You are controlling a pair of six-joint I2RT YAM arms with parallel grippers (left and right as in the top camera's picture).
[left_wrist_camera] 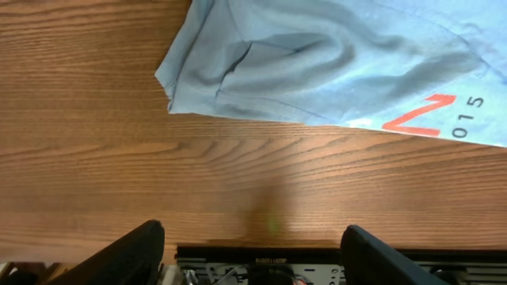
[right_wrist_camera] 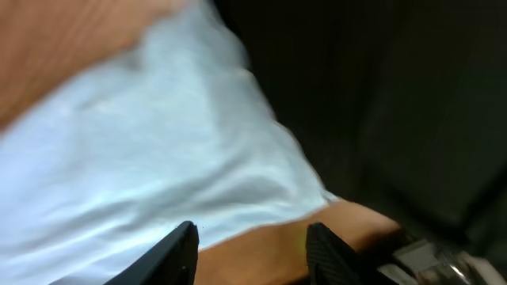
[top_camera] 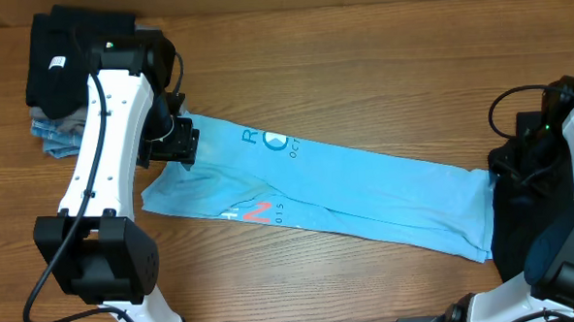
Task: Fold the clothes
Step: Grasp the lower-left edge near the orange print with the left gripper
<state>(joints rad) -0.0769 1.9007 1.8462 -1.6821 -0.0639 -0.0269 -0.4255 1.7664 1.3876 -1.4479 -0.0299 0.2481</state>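
Sky-blue T-shirt [top_camera: 366,191] lies flat on the counter [top_camera: 360,61] as a long narrow band. Its print is cut off at the long edges, so the sides read as already turned in. It is stretched between the two tools, one short end by the left tool [left_wrist_camera: 253,233] and the other by the right tool [right_wrist_camera: 252,237]. Left tool: fingers spread wide with only bare counter between them, holding nothing. The shirt's corner sits ahead and a bit left of it, not touching, with the red lettering [left_wrist_camera: 416,117] further ahead to the right. Right tool: view is blurred, but the fingers stand apart with wood showing in the gap and the shirt edge just beyond the tips, so it looks open and empty. Dark material [right_wrist_camera: 380,95] lies ahead-right of that tool against the shirt end; cloth or not, can't tell. Black garment [top_camera: 64,49] sits well apart from the left tool at the counter's corner, on top of a bluish cloth [top_camera: 51,132]. That reads as a pile parked out of the working space. Judgement: the band is laid straight so the next fold can go end over end, and each tool is at an end because that's where a grip would go. Lengthwise fold done, cross fold not yet. Risk: the layers are thin, so a pinch may catch only the top one and the band opens.
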